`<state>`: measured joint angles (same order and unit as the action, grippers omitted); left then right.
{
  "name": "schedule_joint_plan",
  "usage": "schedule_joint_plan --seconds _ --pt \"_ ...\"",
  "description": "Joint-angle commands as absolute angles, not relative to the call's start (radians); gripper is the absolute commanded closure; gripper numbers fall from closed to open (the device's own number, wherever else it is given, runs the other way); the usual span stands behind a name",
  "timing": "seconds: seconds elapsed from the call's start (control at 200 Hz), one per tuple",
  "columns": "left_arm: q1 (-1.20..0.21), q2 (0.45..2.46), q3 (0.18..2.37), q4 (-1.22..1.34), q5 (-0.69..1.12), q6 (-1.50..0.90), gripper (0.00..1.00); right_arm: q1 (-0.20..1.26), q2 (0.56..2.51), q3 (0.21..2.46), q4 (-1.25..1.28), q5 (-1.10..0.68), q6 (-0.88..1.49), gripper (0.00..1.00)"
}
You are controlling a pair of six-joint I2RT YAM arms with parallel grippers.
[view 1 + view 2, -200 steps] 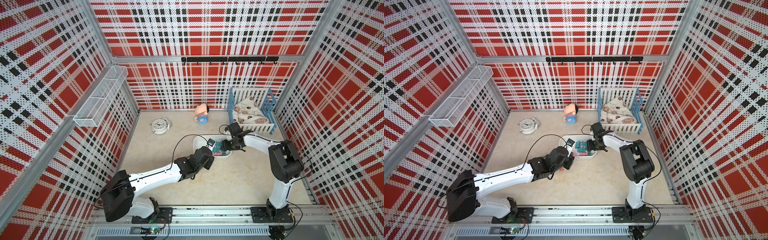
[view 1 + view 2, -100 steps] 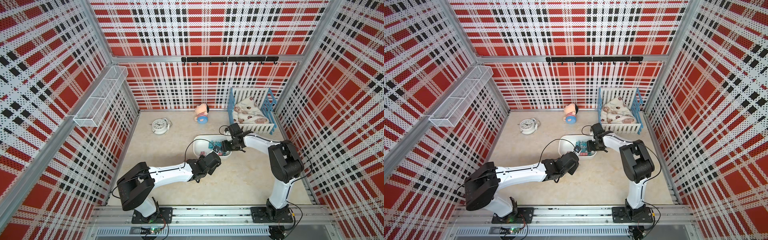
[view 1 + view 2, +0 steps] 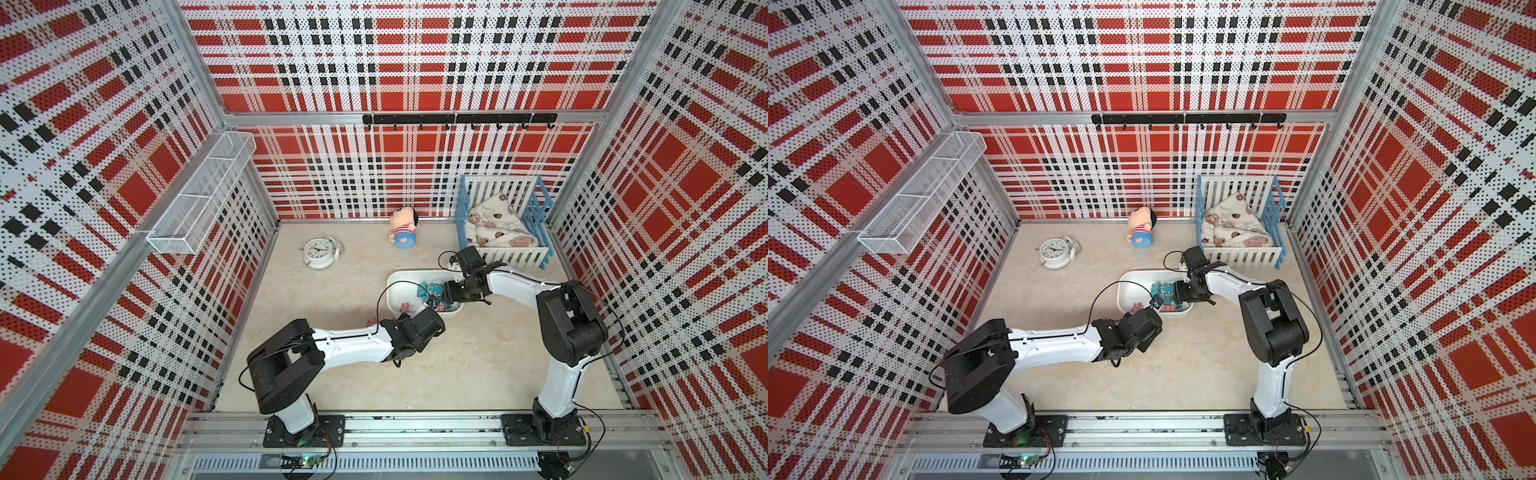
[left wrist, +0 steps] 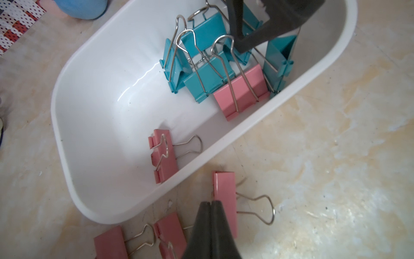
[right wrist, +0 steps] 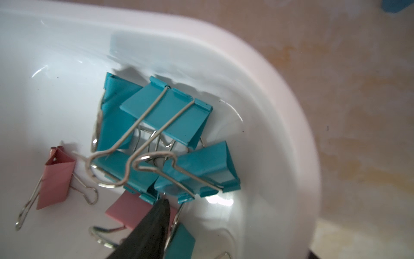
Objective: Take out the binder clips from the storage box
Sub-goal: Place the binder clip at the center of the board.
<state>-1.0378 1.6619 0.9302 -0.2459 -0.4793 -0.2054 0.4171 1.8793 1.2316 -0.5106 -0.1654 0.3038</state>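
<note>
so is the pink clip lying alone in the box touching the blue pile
Apart. The left wrist view shows bare white box floor between the lone pink clip and the blue pile.

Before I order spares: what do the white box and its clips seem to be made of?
The storage box looks like glossy moulded plastic: smooth white walls, rounded corners, bright reflections. The binder clips look like thin folded sheet metal, coated satin pink or teal; crisp bends suggest it. Their wire handles seem bare, shiny steel, possibly plated.

Red plaid perforated walls [image 3: 415, 62] enclose a beige marbled floor [image 3: 332, 299]
</note>
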Motion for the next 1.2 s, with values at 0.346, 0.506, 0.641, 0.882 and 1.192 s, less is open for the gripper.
schedule_joint_plan --seconds 0.346,0.506,0.641,0.882,1.192 --pt "-1.045 1.716 0.972 -0.252 -0.478 -0.206 1.00 0.426 1.873 1.236 -0.511 -0.170 0.305 0.35" --pt "-1.046 1.714 0.973 -0.252 -0.475 -0.216 0.90 0.426 1.876 1.235 -0.509 -0.172 0.305 0.35" --pt "-1.053 1.718 0.975 -0.250 -0.480 -0.216 0.82 0.426 1.875 1.236 -0.510 -0.173 0.306 0.35" --pt "-1.066 1.717 0.990 -0.249 -0.451 -0.196 0.73 0.426 1.876 1.245 -0.517 -0.172 0.304 0.35" --pt "-1.079 1.686 1.003 -0.240 -0.420 -0.166 0.68 0.426 1.871 1.249 -0.523 -0.167 0.302 0.35"
